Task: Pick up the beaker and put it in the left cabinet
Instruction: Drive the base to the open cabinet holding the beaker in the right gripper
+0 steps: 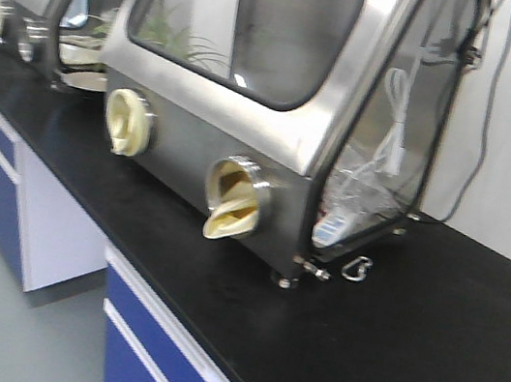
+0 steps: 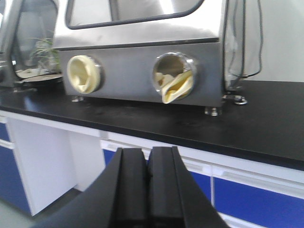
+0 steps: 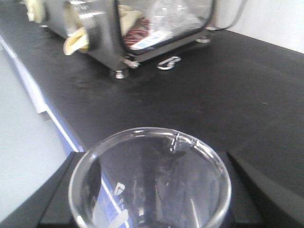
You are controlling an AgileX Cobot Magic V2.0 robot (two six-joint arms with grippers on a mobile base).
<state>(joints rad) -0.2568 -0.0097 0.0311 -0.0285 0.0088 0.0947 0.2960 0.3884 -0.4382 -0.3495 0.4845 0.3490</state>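
The left gripper (image 2: 147, 159) is matte black, with two thick fingers (image 2: 132, 185) that have flat inner faces and squared tips, on a wide curved black body. Of the right gripper (image 3: 151, 204) only smooth black angled parts show.

Bright, slightly blurred (glare on glovebox (image 1: 269, 120)), perhaps daylight.

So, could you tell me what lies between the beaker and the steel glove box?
Just bare black benchtop between beaker and glove box, in the right wrist view; a metal ring lies by the box.
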